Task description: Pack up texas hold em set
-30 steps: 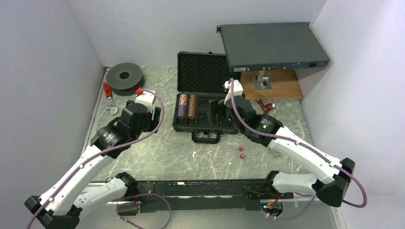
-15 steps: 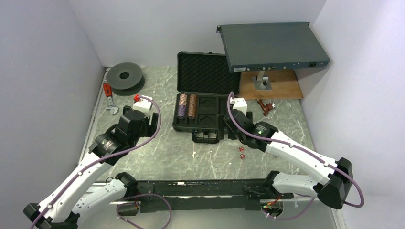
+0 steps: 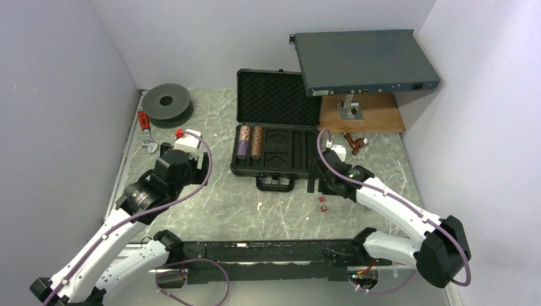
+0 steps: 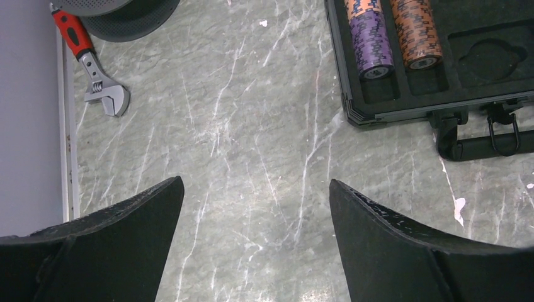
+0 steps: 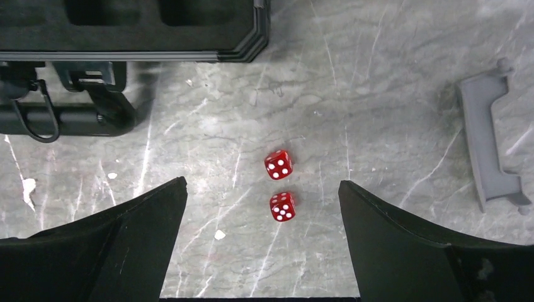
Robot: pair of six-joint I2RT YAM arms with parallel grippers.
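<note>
The black briefcase (image 3: 274, 167) lies open at the table's middle, its egg-crate foam lid (image 3: 275, 97) raised behind the slotted tray. A purple chip stack (image 3: 243, 143) and a brown chip stack (image 3: 256, 141) lie in the tray's left slots. Two red dice (image 5: 278, 164) (image 5: 283, 206) sit on the marble in front of the case's right corner. My right gripper (image 5: 262, 182) hovers open above them. My left gripper (image 4: 255, 181) is open over bare marble, left of the case, holding nothing.
A large grey rack box (image 3: 367, 60) rests on a metal stand above a wooden board (image 3: 360, 113) at the back right. A dark spool (image 3: 167, 102) and a red-handled wrench (image 4: 94, 72) lie at the left. A grey plastic bracket (image 5: 488, 141) lies right of the dice. The case handle (image 5: 63, 116) juts toward me.
My right gripper has pulled back from the case tray to above the dice. My left gripper has drawn back a little and its jaws have spread wider.
</note>
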